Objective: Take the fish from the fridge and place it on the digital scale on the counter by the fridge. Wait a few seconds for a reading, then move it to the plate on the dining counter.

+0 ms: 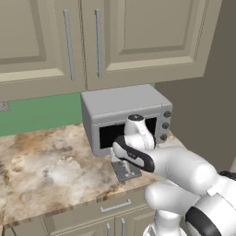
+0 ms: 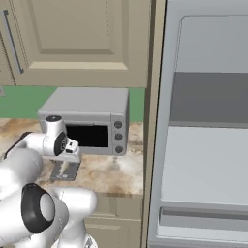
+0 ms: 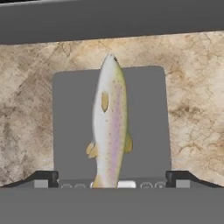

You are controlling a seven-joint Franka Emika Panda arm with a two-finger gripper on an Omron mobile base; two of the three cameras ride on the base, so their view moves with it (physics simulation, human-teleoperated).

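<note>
- The gripper (image 3: 112, 177) hangs just above the digital scale (image 3: 146, 113), fingers (image 3: 43, 177) spread wide apart, holding nothing.
- The fish (image 3: 111, 124) lies lengthwise on the scale, between the fingertips.
- The scale sits on the counter (image 1: 46, 161), before the toaster oven (image 1: 124, 108), beside the fridge (image 2: 208, 145).

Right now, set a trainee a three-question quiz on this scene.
1. True or false: the fish lies on the digital scale.
2. The gripper stands: A) open, B) shut on the fish.
3. What grey appliance stands behind the scale on the counter?

Key: 1 true; 2 A; 3 the toaster oven.
</note>
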